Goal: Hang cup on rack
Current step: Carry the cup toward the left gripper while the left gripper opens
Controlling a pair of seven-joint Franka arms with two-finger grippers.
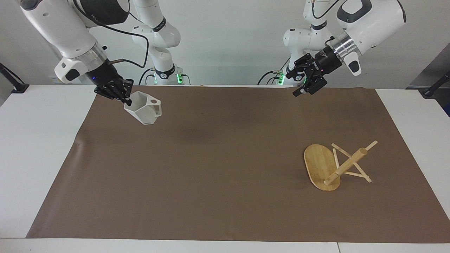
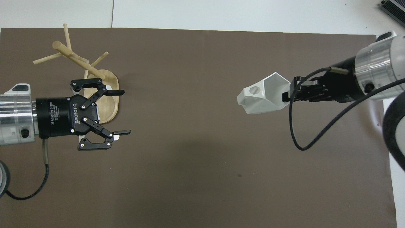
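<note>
From the overhead camera I read white print on the black body of the left gripper, just back from its fingers: the brand "ROBOTIQ", and alongside it "2F Adaptive Gripper". Smaller lines beneath are too fine for me to read. I find no other legible text, numbers or signs in either view.

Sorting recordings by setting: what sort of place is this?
Probably a robotics lab bench: two white arms mounted at a white table covered by a brown mat, holding only a faceted white cup and an upright bamboo mug rack.
</note>
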